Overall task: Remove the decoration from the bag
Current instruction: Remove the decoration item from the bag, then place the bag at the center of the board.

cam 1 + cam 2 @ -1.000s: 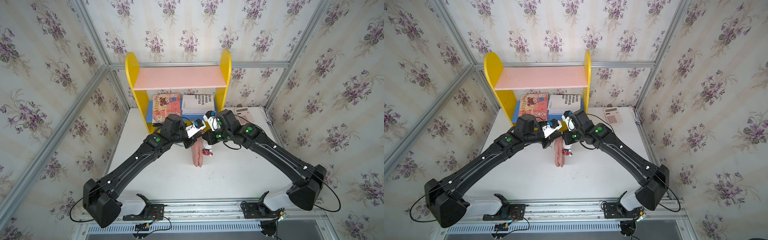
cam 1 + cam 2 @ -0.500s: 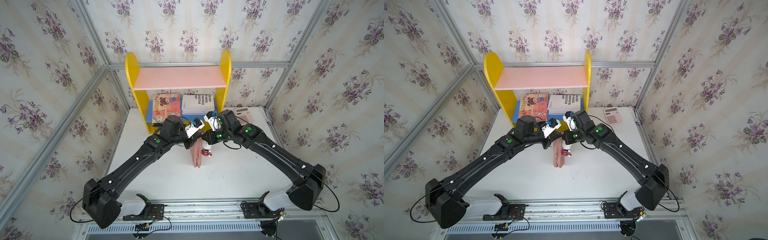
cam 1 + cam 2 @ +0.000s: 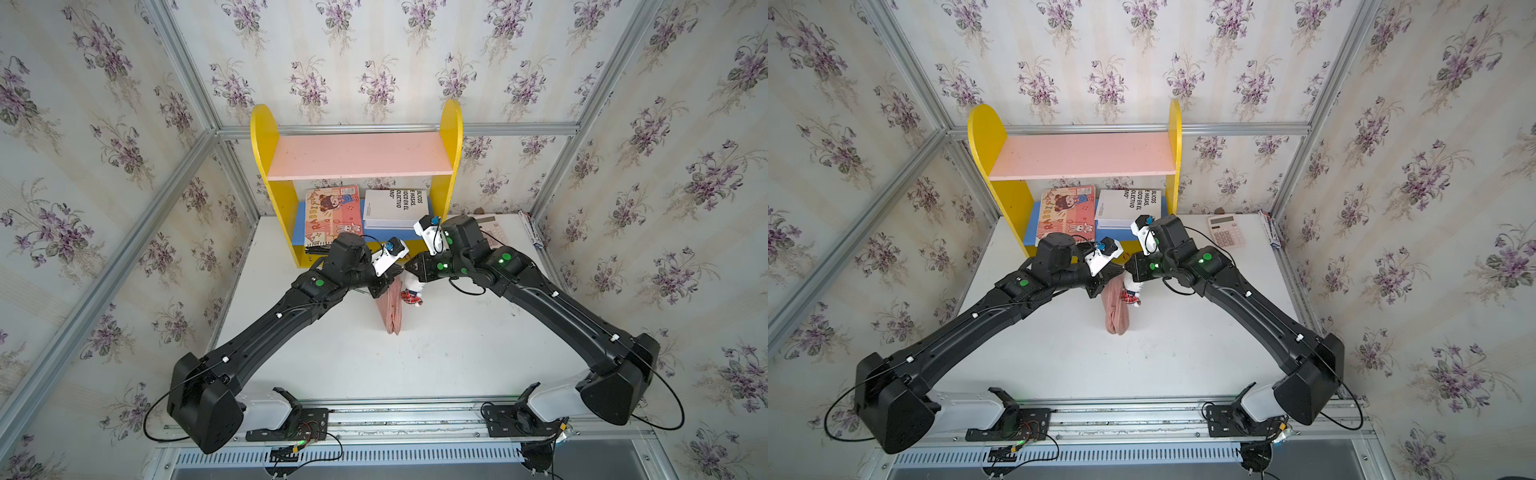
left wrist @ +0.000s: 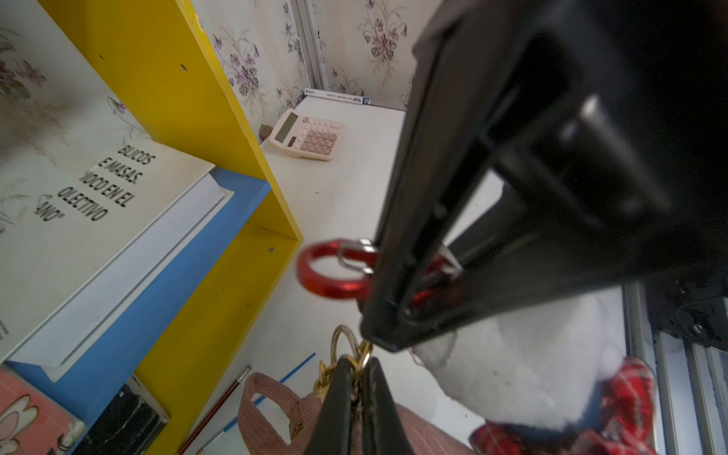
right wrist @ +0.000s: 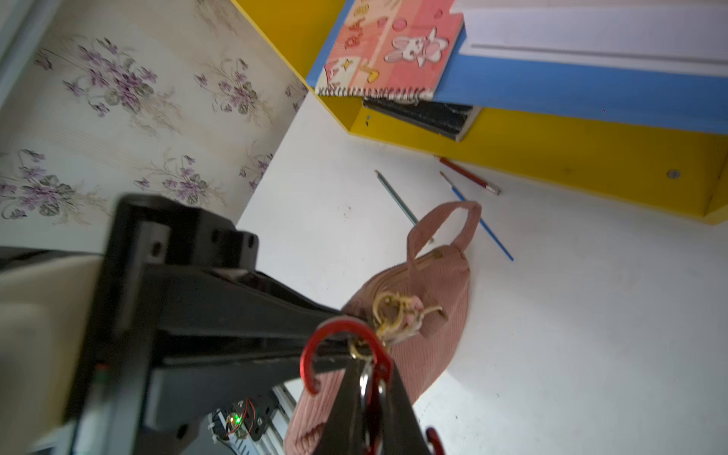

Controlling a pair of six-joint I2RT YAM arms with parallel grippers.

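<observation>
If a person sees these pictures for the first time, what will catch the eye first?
First, the black left arm and right arm, meeting mid-table over the pink bag, with the small plush decoration beside it. Close up, the right gripper is shut on the red clasp and the left gripper on the bag's gold chain. Behind stands a bright yellow shelf against the flowered wall.
</observation>
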